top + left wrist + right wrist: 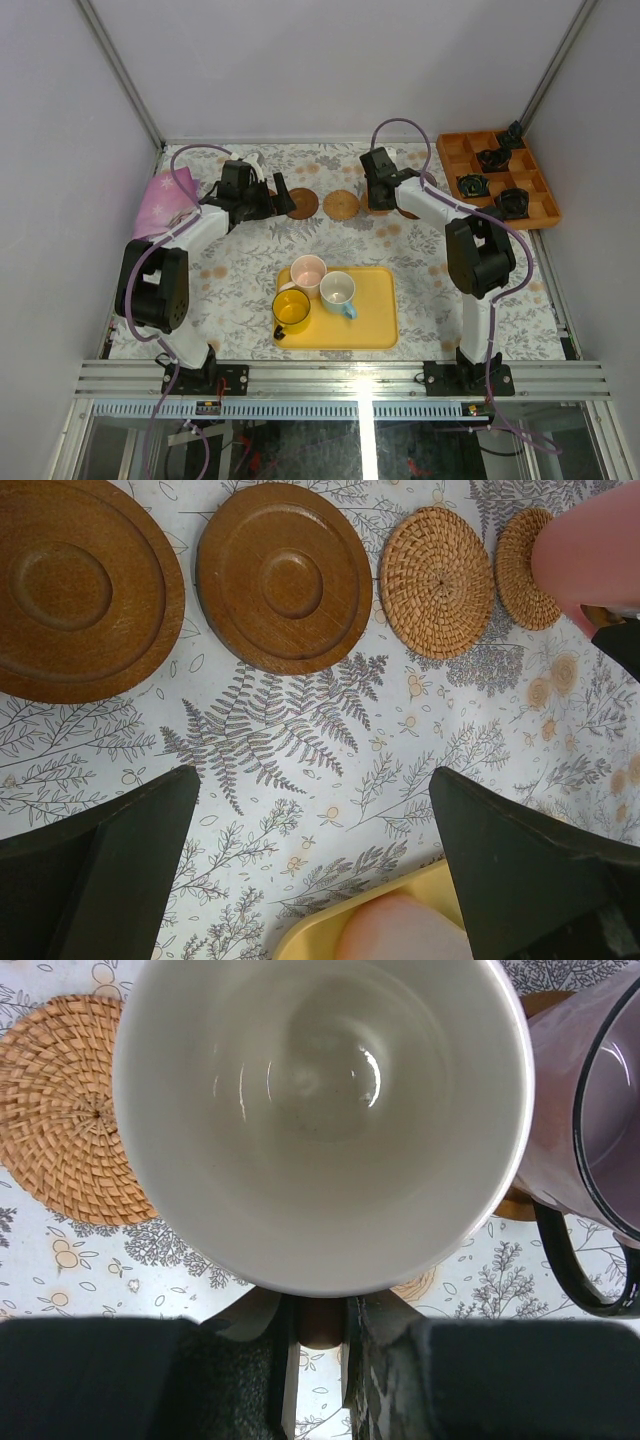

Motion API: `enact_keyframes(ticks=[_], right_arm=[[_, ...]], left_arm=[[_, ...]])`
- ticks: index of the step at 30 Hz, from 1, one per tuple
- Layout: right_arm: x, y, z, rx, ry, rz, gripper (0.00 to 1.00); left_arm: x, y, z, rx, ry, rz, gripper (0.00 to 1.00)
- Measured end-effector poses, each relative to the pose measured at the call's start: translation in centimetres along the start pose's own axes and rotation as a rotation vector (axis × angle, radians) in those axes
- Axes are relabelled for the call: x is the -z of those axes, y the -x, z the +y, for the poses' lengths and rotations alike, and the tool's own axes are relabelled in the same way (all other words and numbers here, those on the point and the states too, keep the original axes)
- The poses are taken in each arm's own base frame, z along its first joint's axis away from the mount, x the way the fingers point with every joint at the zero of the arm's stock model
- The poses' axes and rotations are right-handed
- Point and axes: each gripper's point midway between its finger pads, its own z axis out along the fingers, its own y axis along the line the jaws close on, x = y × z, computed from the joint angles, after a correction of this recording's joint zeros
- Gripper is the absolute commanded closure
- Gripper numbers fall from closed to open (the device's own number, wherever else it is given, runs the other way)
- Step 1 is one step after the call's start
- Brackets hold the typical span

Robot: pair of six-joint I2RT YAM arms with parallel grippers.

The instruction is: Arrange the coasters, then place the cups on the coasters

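Two brown wooden coasters (285,575) (70,585) and two woven coasters (437,580) (525,565) lie in a row at the back. My left gripper (315,820) hangs open and empty over the leftmost wooden coaster in the top view (278,195). My right gripper (322,1315) is shut on the brown handle of a salmon pink cup (320,1110) with a pale inside, over a woven coaster (415,1285). A mauve cup (590,1110) stands on a coaster beside it. Yellow (291,308), pale pink (308,270) and light blue (338,290) cups sit on the yellow tray (375,320).
An orange compartment tray (452,152) with small black gadgets stands at the back right. A pink cloth (160,200) lies at the far left. White walls close in the flowered tabletop (240,280) on three sides.
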Motion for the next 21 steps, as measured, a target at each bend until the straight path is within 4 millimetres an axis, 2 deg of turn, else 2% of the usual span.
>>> enact_keyframes(ticks=[8,21], right_arm=[[-0.68,-0.54,0.51,0.002,0.020,0.017,1.00],[-0.69,-0.58,0.60,-0.028,0.018,0.018,1.00]], left_arm=[[-0.03,-0.03,0.02,0.000,0.000,0.001,0.00],[-0.40,-0.33,0.25,0.004,0.004,0.013,0.00]])
